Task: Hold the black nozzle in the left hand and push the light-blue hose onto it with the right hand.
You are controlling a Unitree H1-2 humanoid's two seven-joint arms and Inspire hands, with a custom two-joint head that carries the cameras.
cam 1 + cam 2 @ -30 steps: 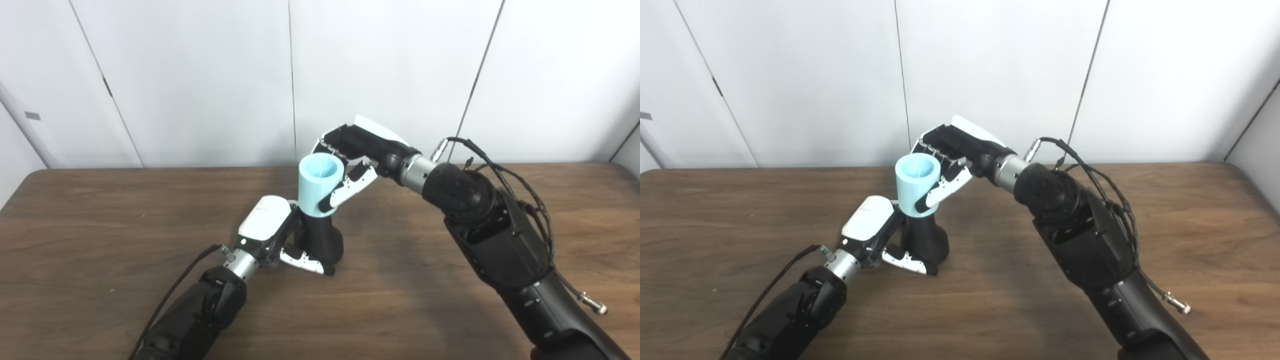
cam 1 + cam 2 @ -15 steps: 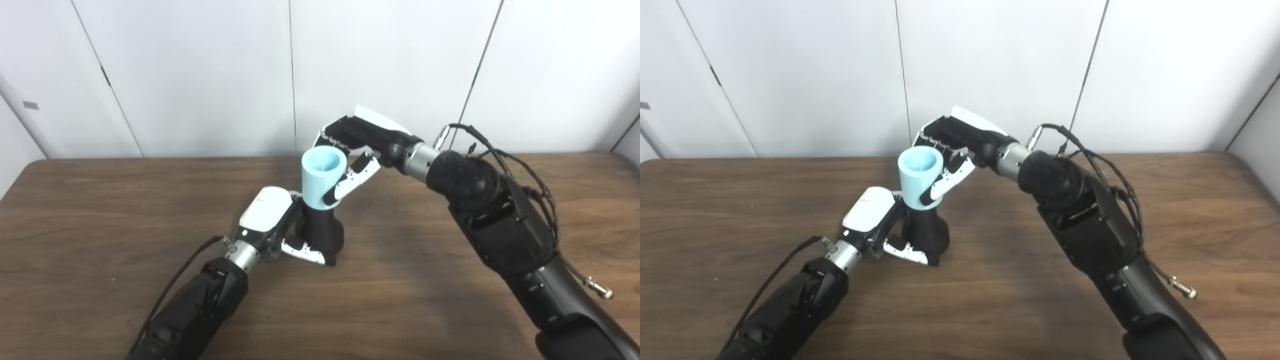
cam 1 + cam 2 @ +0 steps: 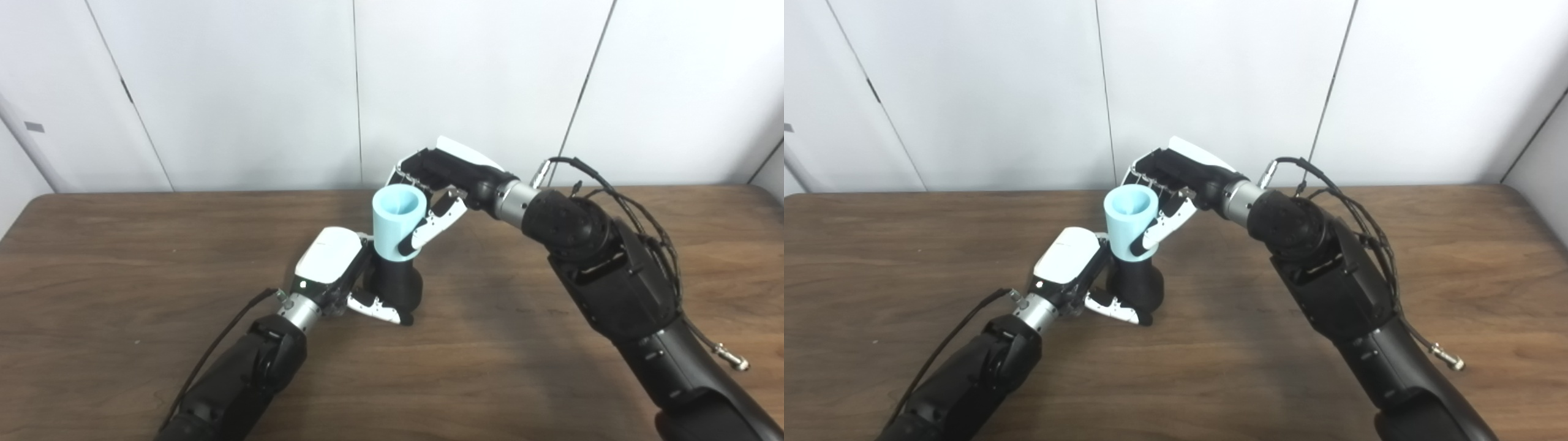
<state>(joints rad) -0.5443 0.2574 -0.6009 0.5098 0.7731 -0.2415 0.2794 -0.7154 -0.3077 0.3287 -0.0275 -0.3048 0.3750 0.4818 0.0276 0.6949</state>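
Note:
The black nozzle (image 3: 398, 285) stands upright on the wooden table (image 3: 122, 257), near its middle. My left hand (image 3: 335, 275) is shut on its base from the left side. The light-blue hose (image 3: 398, 222), a short open-topped tube, sits over the top of the nozzle, leaning slightly. My right hand (image 3: 438, 190) comes in from behind and to the right and is shut on the hose, thumb in front and fingers behind. The top of the nozzle is hidden inside the hose.
White wall panels (image 3: 245, 92) stand just behind the table's far edge. A loose cable with a metal plug (image 3: 729, 361) hangs off my right forearm above the table at the right.
The hose has slid a little further down over the nozzle, with my right hand following it. The camera shifted slightly. My left hand keeps its hold on the nozzle.

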